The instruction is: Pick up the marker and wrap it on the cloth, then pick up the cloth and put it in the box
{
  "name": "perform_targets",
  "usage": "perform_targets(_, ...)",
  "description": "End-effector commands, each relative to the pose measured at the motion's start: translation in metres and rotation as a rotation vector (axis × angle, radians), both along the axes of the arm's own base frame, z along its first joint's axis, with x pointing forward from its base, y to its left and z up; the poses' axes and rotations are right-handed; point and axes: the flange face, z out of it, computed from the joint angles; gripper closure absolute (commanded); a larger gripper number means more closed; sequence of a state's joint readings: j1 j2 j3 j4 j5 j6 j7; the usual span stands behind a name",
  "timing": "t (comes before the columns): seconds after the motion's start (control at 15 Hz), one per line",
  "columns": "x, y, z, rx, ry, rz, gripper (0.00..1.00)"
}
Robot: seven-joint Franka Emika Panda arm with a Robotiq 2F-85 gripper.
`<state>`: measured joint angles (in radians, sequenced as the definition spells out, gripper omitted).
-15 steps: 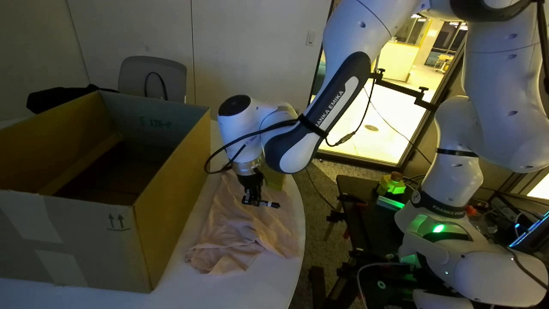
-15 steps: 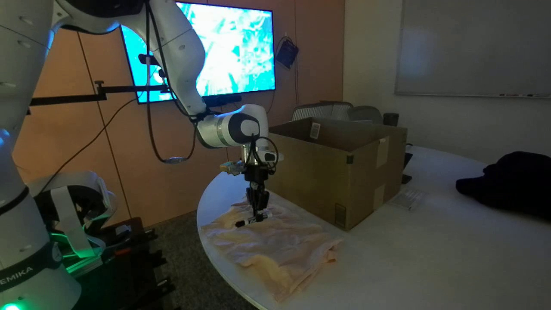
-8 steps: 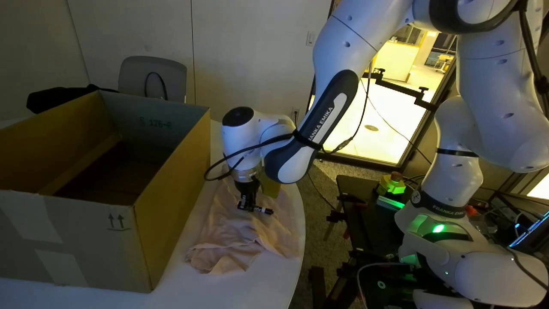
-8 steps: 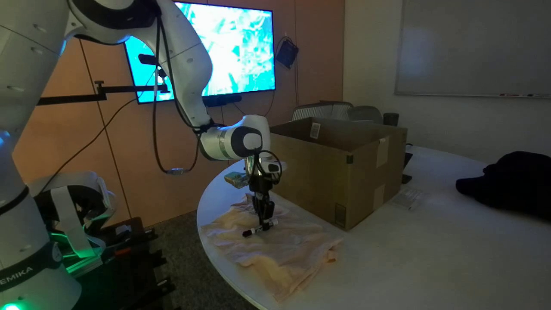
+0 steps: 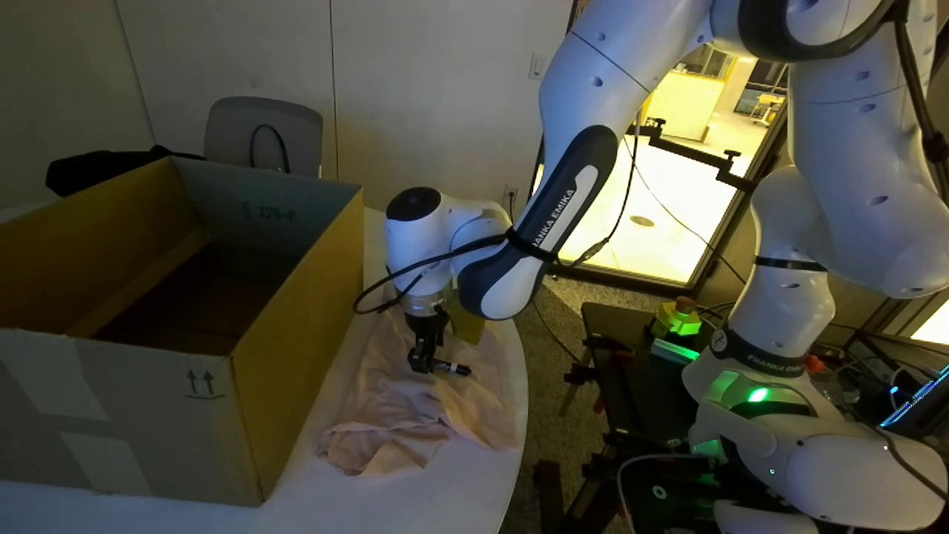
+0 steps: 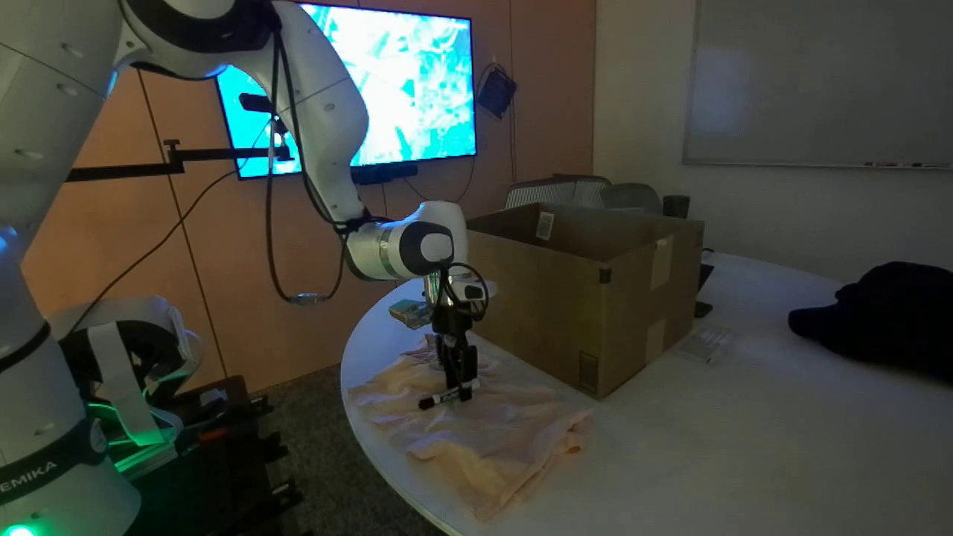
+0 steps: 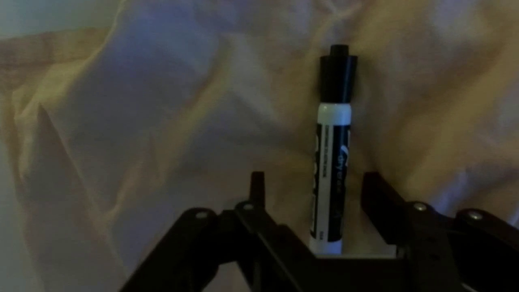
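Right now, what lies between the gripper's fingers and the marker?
Only cloth: the wrist view shows it in both gaps, the fingers standing open to either side of the marker.

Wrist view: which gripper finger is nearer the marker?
The finger at the picture's right: it shows a narrower gap to the marker than the left finger.
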<state>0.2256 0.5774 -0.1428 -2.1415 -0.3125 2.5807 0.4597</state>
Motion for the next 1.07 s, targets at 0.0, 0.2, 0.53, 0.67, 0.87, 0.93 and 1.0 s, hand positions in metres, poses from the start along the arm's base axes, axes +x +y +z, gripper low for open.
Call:
perform_targets(0.0,-0.008,0.015,0.017,-0.005,-0.047,0.033,0.07)
perform_targets(0.2,-0.02,0.034,0.031,0.004,-0.069,0.078,0.0)
perform_targets(0.53,-0.051,0.08,0.036,0.089,-0.086,0.179,0.0)
perform_targets(0.67,-0.058,0.093,0.03,0.121,-0.086,0.194,0.0)
perform_targets(0.87,-0.071,0.107,0.02,0.162,-0.066,0.217,0.0)
perform_targets(0.93,-0.074,0.109,0.018,0.168,-0.057,0.22,0.0)
perform_targets(1.0,-0.078,0.111,0.012,0.174,-0.039,0.226,0.0)
